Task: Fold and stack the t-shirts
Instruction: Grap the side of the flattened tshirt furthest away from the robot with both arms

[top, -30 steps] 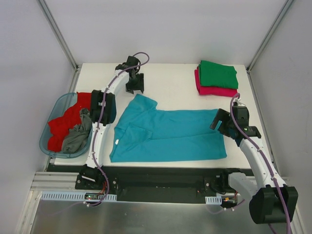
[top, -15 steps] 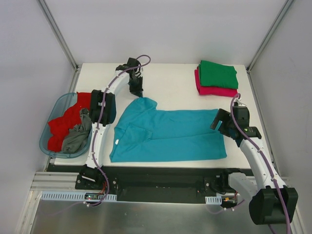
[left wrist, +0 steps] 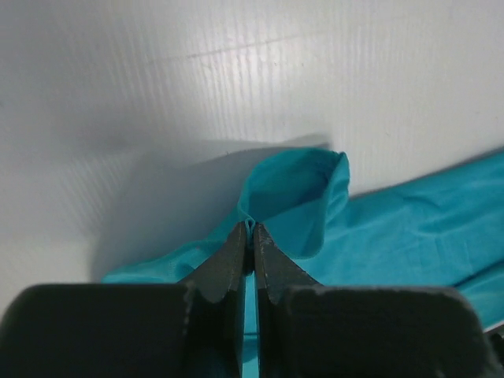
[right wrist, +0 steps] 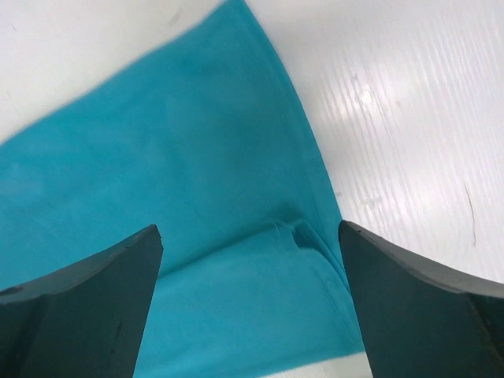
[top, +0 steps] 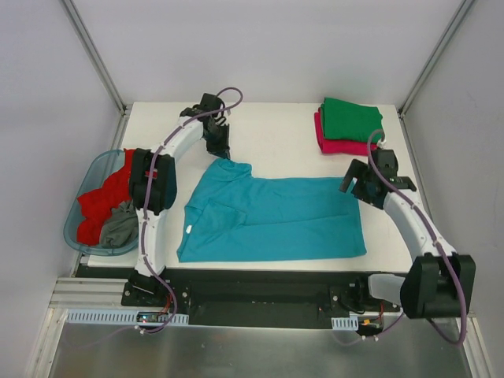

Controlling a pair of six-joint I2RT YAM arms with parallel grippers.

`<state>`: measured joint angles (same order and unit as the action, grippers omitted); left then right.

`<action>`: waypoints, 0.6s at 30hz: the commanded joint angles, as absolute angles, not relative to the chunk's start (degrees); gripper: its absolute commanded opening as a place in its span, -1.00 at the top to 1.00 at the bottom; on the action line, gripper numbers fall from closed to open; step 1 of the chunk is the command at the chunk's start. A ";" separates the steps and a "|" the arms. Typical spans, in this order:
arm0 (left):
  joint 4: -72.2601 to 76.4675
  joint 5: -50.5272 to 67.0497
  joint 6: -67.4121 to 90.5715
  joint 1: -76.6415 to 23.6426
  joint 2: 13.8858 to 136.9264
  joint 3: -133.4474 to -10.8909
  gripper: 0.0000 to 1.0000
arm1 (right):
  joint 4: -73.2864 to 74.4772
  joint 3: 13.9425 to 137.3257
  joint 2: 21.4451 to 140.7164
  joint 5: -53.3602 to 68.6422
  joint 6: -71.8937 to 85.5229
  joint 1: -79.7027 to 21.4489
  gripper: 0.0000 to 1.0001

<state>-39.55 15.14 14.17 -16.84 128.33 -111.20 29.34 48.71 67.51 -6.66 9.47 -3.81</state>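
left gripper (left wrist: 250,233): I see its fingers pinched shut on a raised fold of the teal shirt (top: 276,220), at the far sleeve, upper left of centre in the top view.
right gripper (right wrist: 248,236): spread wide with nothing between the fingers. It sits over the far right corner of the teal shirt, not touching the cloth.
teal shirt: spread across the middle of the table (top: 276,130), collar toward the left, hem toward the right. The open sleeve end stands up just past the pinch.
green shirt (top: 352,120): folded, lying on top of the pink-red shirt (top: 346,147) in the upper right of the top view.
pink-red shirt: folded, its edges showing beneath the green shirt.
red shirt (top: 98,203): crumpled in the basket (top: 71,230) at the left edge.
grey shirt (top: 120,226): bunched in the basket, touching the red shirt on its lower side.
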 commanded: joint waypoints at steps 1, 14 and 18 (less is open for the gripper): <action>-32.18 14.94 15.55 -18.28 117.79 -101.72 1.00 | 28.48 57.02 76.35 -6.15 8.88 -3.43 -0.88; -21.63 15.56 19.95 -19.69 106.18 -81.75 1.00 | 33.93 79.97 105.11 -8.26 6.06 -1.41 -0.55; -19.08 15.90 21.00 -20.13 103.19 -77.70 1.00 | 33.93 81.30 108.10 -8.79 6.06 -0.53 -0.44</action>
<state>-23.44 15.92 19.07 -19.20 109.08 -80.38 31.05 78.39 106.54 -7.31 6.79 -1.65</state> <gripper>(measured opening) 0.010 0.753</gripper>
